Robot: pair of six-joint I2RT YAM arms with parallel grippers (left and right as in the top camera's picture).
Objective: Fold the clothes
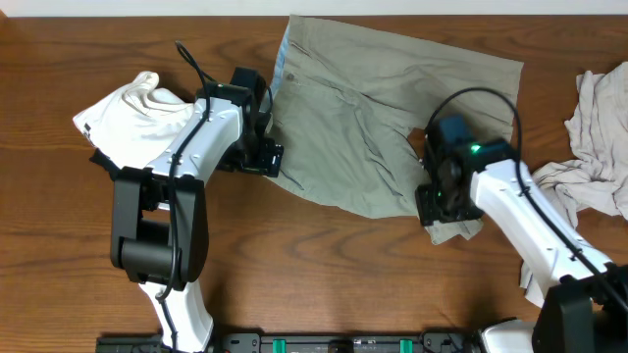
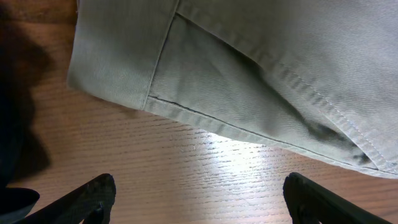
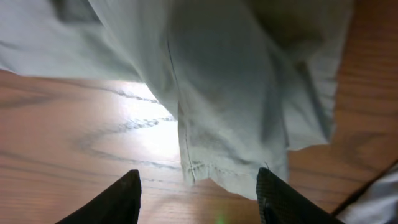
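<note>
On a brown wood-grain table (image 1: 324,284), seen from above, grey-green khaki shorts (image 1: 373,108) are lying spread and rumpled across the far middle. A sliver of pale blue waistband (image 1: 281,61) is showing along the edge nearest the left arm. A crumpled white garment (image 1: 137,113) is sitting beside that arm, partly under it. An off-white garment (image 1: 599,127) is bunching at the opposite end of the table, well apart from the shorts. A narrow pale strip (image 1: 442,6) is running along the table's far edge; what it belongs to cannot be told.

The left gripper (image 1: 267,147) is hovering just beside the shorts' waist end. In its wrist camera the left gripper (image 2: 199,202) is standing wide open with nothing between the fingers, only glossy bare wood reflecting a bright patch of light. A stitched hem of the shorts (image 2: 249,74) is lying just ahead.

The right gripper (image 1: 442,206) is hanging over the near leg of the shorts. In its wrist camera the right gripper (image 3: 199,196) is standing with fingers parted. A loose hem of the shorts (image 3: 230,143) is draping down between them, not pinched.
</note>
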